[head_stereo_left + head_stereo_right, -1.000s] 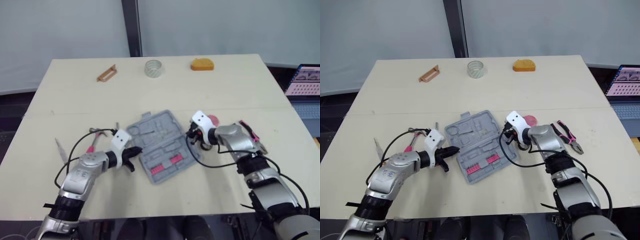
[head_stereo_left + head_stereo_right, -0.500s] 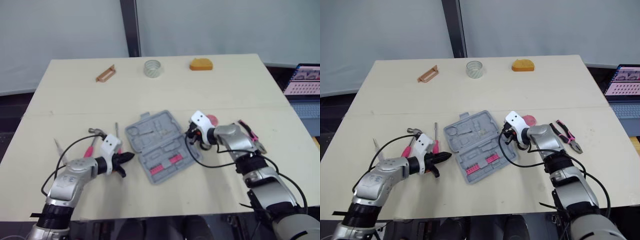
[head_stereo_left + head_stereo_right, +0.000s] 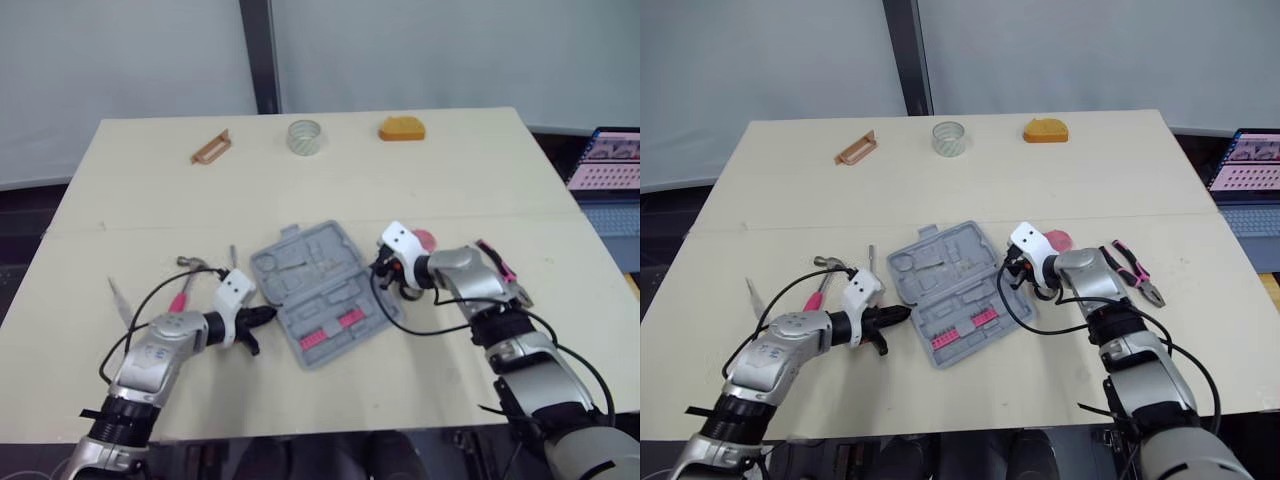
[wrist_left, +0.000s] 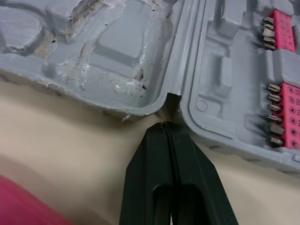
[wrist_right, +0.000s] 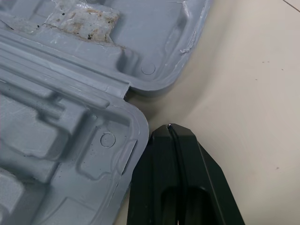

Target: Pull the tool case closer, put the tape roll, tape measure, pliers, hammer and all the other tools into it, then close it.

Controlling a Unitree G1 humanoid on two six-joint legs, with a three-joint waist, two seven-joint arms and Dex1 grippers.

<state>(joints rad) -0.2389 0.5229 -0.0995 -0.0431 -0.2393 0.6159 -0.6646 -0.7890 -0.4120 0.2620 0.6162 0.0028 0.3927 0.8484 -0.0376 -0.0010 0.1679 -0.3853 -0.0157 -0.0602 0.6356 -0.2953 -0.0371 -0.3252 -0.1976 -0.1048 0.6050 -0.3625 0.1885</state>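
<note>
Two robot arms reach over a pale table (image 3: 330, 170), one at each side of an open grey tool case (image 3: 320, 290) that lies flat just near of the table's middle. Its hinge line runs left to right, tilted so the left end sits nearer. The left gripper (image 3: 266, 314) points at the left end of that hinge, its two black fingers pressed together, tips just short of the case edge. The right gripper (image 3: 381, 267), fingers likewise pressed together and holding nothing, sits just beside the right end. The case lies between them, about equally close to each, so drawing it nearer probably needs both. Pliers (image 3: 1132, 270) lie right of the case and a hammer (image 3: 815, 297) left. The tape roll (image 3: 306, 136) and orange bread-shaped thing (image 3: 402, 128) sit far.
</note>
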